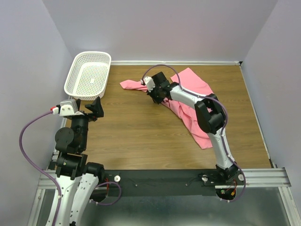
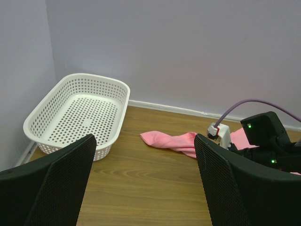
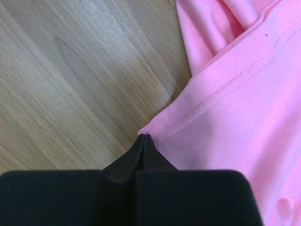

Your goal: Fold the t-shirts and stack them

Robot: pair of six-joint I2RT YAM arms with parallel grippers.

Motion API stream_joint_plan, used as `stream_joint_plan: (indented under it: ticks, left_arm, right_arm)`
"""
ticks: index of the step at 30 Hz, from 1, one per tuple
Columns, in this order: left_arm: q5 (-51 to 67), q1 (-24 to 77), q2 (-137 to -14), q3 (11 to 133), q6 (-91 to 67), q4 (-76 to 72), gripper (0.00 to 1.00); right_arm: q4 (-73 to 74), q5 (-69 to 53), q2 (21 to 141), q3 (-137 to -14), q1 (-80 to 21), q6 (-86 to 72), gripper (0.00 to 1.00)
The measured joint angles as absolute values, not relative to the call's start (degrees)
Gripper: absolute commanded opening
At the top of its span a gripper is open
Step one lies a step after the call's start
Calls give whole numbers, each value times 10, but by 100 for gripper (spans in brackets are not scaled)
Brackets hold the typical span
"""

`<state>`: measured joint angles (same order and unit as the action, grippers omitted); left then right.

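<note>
While left jaws hang spread, right jaws seemingly pinch the t-shirt (image 3: 244,94) edge.

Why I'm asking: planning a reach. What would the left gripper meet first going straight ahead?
Probably the back wall, the shirt's outstretched end lying on the table well below the open left gripper.

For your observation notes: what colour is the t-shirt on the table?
Plain pink t-shirt, clearest in the right wrist view.
</note>
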<state>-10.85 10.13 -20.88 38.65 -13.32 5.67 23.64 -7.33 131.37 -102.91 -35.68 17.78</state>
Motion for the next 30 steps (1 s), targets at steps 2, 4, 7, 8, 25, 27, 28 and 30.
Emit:
stream_joint_plan:
  ticks: [2,4,7,8,25,27,28,30]
  left_arm:
    - [-109,101,-209,387,-133,57,93]
    - [-109,101,-209,387,-133,57,93]
    - [-109,101,-209,387,-133,57,93]
    - [-109,101,-209,387,-133,57,93]
    - [-114,101,-199,387,-133,57,93]
    - [-114,101,-201,387,-134,57,92]
    - [-114,101,-204,387,-134,57,93]
    - [-113,101,-212,386,-138,55,93]
  right_arm:
    - [237,-77,1314,-1029,-357,176,1]
    - [237,-81,1313,-1028,-357,176,1]
    - [237,-105,1308,-1019,-357,178,1]
    - [237,-116,1303,-1011,-360,180,1]
    - [289,-362,1195,-931,-724,192,93]
    - [288,-351,1189,-928,-644,193,94]
    - [289,-344,1181,-926,-587,194,100]
    - [288,-330,1163,-922,-498,195,100]
